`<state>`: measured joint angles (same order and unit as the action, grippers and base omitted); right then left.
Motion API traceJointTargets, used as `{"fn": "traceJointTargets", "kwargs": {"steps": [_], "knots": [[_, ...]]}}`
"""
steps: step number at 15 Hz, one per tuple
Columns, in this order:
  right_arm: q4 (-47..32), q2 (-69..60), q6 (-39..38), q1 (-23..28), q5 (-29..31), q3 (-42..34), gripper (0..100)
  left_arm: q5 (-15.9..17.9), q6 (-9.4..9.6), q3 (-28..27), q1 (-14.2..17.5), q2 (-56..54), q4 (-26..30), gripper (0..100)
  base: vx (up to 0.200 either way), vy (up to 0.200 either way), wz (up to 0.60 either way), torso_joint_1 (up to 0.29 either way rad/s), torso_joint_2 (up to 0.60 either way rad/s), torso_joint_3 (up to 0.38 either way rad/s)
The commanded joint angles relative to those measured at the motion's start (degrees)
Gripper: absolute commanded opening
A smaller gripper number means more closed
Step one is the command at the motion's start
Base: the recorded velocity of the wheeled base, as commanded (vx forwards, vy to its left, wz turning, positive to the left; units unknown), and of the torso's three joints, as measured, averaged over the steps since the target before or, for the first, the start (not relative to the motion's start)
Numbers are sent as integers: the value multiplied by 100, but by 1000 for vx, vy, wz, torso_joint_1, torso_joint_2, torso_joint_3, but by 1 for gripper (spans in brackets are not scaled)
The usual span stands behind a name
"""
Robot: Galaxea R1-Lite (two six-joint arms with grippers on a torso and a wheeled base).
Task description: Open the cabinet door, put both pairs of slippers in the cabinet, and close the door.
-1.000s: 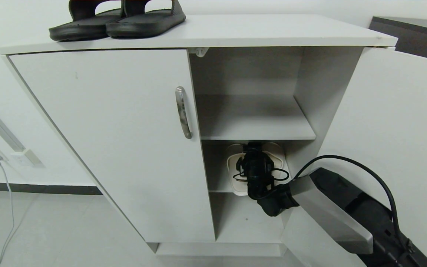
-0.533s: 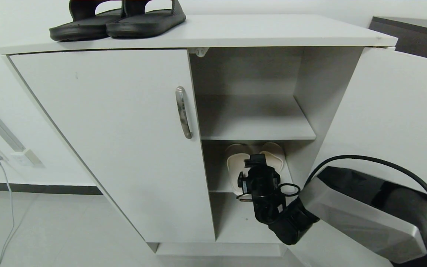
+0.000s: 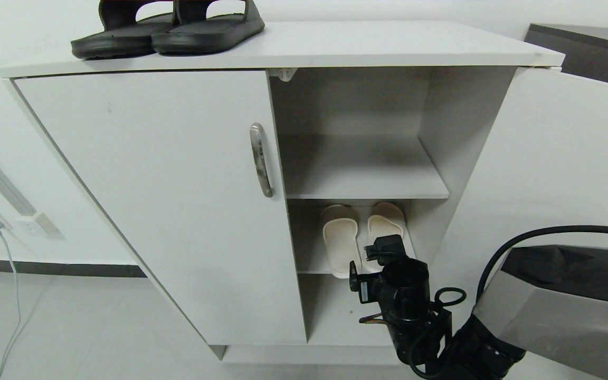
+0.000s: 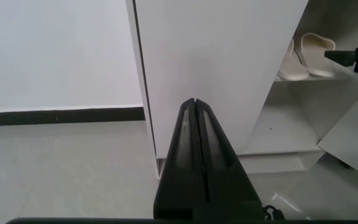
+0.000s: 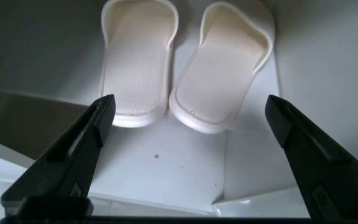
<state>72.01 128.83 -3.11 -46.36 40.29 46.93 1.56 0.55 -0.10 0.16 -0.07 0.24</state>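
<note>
Slippers (image 3: 167,29), black, eleven o'clock atop cabinet (image 3: 388,45), judged light and pliable, strap the best hold; my right gripper (image 5: 189,109) stands agape, left gripper (image 4: 194,109) pressed together.

Cabinet (image 3: 140,200) matt white laminate; handle (image 3: 260,160) brushed metal

Head view: black slippers' (image 3: 167,29) far ends cut by top edge; open door (image 3: 547,158) cut by right edge. Right claw (image 3: 386,249) covers near end of 1 white slipper (image 3: 383,224). Closed door (image 3: 151,200) hides cabinet's (image 3: 335,45) left half.
</note>
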Motion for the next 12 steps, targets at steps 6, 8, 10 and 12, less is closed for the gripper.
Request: {"fn": "traceJointTargets", "kwargs": {"steps": [6, 8, 10, 12], "knots": [[6, -104, 3, -13, -12, -62, 100, 2, -2, 1, 2, 7, 2, 0, -100, 0, 0, 3, 1, 1], [15, -95, 3, -13, -12, -70, 100, 2, -2, 1, 2, 7, 2, 0, -200, 0, 0, 0, 5, 7], [6, -95, 3, -13, -21, -105, 100, 2, 7, 1, 2, 7, 2, 0, -100, 0, 0, -1, -1, 4], [15, -86, 3, -13, -30, -141, 100, 2, 7, 1, 2, 7, 2, 0, 0, 0, 0, 0, 0, 0]]}}
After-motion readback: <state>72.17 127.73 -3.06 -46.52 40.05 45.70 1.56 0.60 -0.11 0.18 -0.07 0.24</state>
